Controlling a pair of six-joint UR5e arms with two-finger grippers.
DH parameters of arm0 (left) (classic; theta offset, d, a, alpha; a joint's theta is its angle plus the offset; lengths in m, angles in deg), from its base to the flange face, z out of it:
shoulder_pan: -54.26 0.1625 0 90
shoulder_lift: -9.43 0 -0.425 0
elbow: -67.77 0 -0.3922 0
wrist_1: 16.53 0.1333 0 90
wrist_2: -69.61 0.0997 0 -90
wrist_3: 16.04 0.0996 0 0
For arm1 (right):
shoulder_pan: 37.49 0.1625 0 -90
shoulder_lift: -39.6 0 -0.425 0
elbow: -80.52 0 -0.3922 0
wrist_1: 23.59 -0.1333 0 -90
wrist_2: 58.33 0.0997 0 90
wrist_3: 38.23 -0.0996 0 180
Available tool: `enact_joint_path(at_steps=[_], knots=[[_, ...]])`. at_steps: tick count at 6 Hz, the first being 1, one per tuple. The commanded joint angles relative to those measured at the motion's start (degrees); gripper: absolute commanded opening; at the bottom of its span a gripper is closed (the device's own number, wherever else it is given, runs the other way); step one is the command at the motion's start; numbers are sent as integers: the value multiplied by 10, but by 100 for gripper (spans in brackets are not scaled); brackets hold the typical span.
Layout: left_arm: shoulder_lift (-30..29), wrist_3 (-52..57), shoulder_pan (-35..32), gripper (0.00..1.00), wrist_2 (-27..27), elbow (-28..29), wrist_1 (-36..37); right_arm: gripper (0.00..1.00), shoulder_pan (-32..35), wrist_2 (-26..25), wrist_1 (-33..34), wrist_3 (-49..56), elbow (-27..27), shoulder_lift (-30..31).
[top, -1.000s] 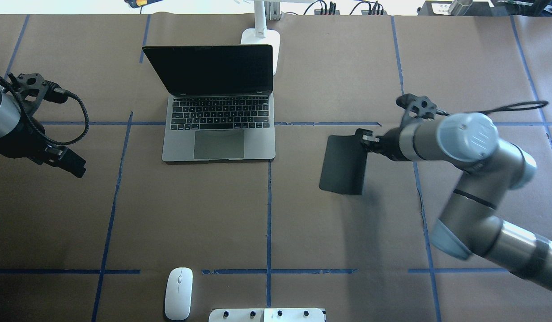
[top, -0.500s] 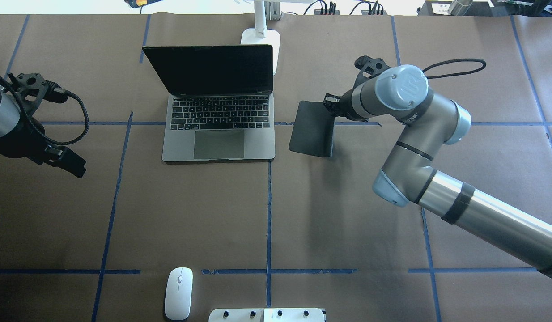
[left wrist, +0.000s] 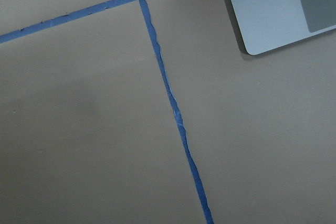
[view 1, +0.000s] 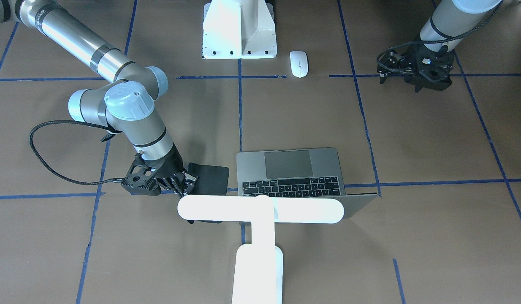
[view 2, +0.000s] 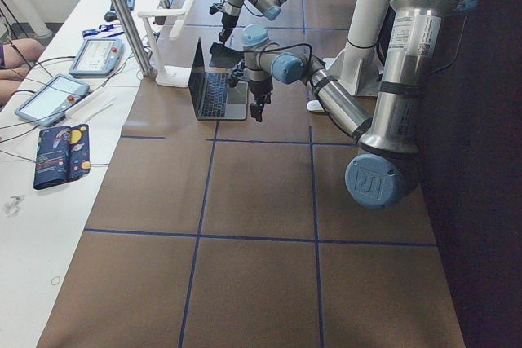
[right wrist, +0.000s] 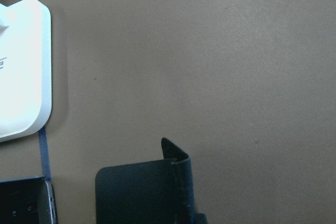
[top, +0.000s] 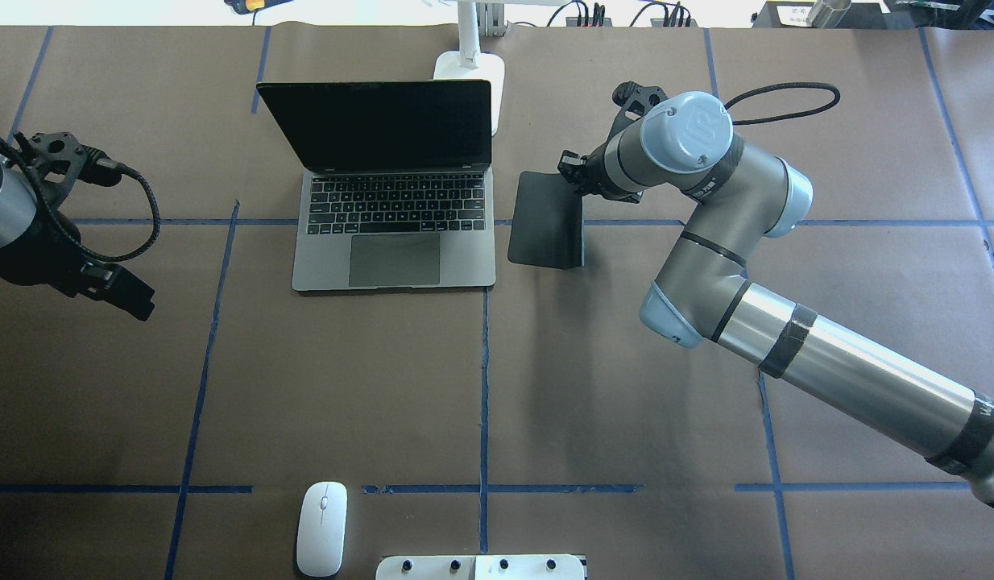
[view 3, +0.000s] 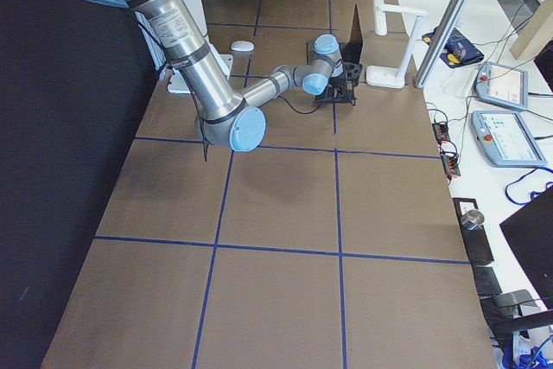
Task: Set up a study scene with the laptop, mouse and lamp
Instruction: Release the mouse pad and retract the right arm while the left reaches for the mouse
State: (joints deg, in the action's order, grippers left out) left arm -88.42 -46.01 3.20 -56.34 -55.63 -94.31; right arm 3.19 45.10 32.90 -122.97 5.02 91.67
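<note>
Grey laptop point(top: 394, 242) sits open at far centre with the lamp point(view 1: 260, 210) just behind it, so both look placed. Right gripper point(top: 573, 171) is clamped on the far right corner of a black pad point(top: 545, 221), just right of the laptop and not touching it; can't tell if the pad lies flat. Mouse point(top: 321, 528) lies at the near edge beside the pedestal point(top: 481, 568), well apart from the pad, so moving it looks like what's left. Left gripper point(top: 130, 298) hangs over the left side; can't tell if it is open or closed.

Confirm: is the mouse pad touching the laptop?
Apart. Overhead exterior shows a strip of bare table between the mouse pad and the laptop's right edge.
</note>
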Motion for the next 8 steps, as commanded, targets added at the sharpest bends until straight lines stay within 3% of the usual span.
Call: enact_joint_path(at_steps=[1,2,4,6,8], knots=[[-3,-3,1,100,0,-1,0,100,-2,27,4,13,1,1],[-8,-42,3,100,0,-2,-1,100,9,63,22,46,-4,4],[-31,-105,8,100,0,-4,-30,100,56,133,162,158,-60,14],[-59,-150,121,100,25,-4,-62,100,121,202,266,300,-130,57],[-79,-259,224,100,154,-11,-63,100,188,232,325,452,-206,141]])
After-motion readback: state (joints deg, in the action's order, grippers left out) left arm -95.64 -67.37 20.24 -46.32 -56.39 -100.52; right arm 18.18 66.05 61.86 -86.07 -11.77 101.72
